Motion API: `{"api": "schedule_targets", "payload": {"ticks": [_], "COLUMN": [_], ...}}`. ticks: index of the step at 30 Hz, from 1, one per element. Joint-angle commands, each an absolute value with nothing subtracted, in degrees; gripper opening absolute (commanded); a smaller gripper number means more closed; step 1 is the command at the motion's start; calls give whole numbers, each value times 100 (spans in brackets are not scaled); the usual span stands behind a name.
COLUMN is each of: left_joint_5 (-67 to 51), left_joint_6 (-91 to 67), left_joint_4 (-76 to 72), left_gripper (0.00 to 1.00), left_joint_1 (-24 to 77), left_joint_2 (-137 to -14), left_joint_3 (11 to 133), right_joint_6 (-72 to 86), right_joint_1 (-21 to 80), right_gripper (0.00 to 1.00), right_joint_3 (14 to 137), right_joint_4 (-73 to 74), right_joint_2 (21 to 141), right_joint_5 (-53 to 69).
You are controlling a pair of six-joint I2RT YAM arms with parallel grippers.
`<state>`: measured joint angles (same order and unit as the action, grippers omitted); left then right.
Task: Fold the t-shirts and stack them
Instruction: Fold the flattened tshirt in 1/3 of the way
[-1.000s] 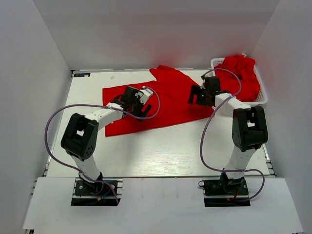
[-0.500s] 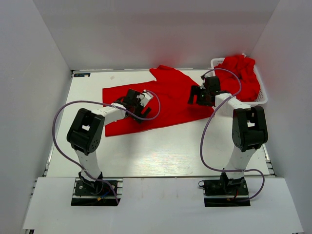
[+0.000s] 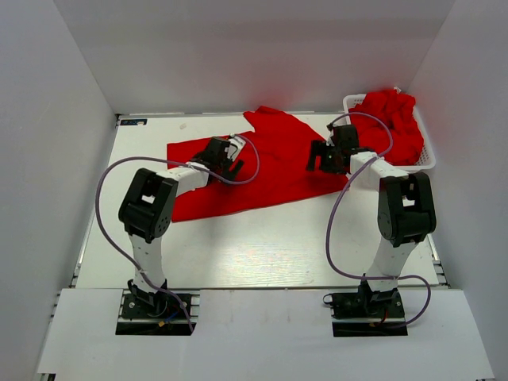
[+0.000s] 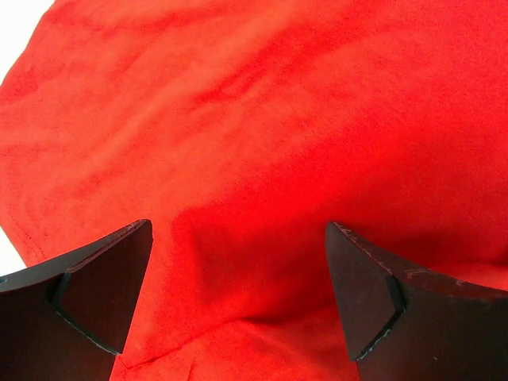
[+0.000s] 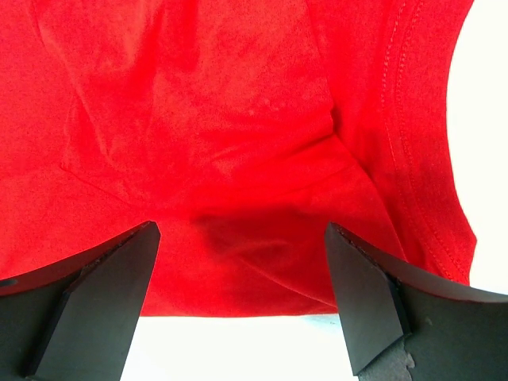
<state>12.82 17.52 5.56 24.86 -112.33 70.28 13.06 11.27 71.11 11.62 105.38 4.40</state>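
Your L gripper (image 3: 223,153) & R gripper (image 3: 321,157): both spread wide, nothing held.
Spread shirt (image 3: 278,175) lies flat, left of the basket (image 3: 429,157); R gripper over its basket-side edge, L gripper farther off; other shirts (image 3: 393,119) heaped in basket.

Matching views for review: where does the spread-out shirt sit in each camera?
Top: shirt mid-table, toward the far edge.
Left wrist: fills nearly the whole frame.
Right wrist: fills most of it, stitched edge at right.
Shared landmark: white table bordering the cloth.
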Motion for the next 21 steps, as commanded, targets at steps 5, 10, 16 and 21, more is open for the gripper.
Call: {"api": "schedule_targets", "payload": {"ticks": [5, 10, 16, 21], "left_joint_5": [1863, 1609, 564, 325], "left_joint_6": [1021, -200, -1202, -1608], "left_joint_4": [1088, 2265, 2469, 2241], "left_gripper": [100, 100, 100, 100], "left_joint_1": [2355, 2303, 2303, 2303], "left_joint_2": [-10892, -10337, -10037, -9747], "left_joint_3": [7584, 8042, 7296, 6356], "right_joint_6": [1204, 1326, 1599, 1775], "right_joint_1": [1099, 1125, 1107, 1099], "right_gripper": [90, 90, 90, 90], "right_joint_3": [7409, 7689, 7989, 7954], "right_joint_4": [1222, 1458, 1774, 1863], "right_joint_2": [10503, 10643, 11047, 11162], "right_joint_5": [361, 62, 35, 158]}}
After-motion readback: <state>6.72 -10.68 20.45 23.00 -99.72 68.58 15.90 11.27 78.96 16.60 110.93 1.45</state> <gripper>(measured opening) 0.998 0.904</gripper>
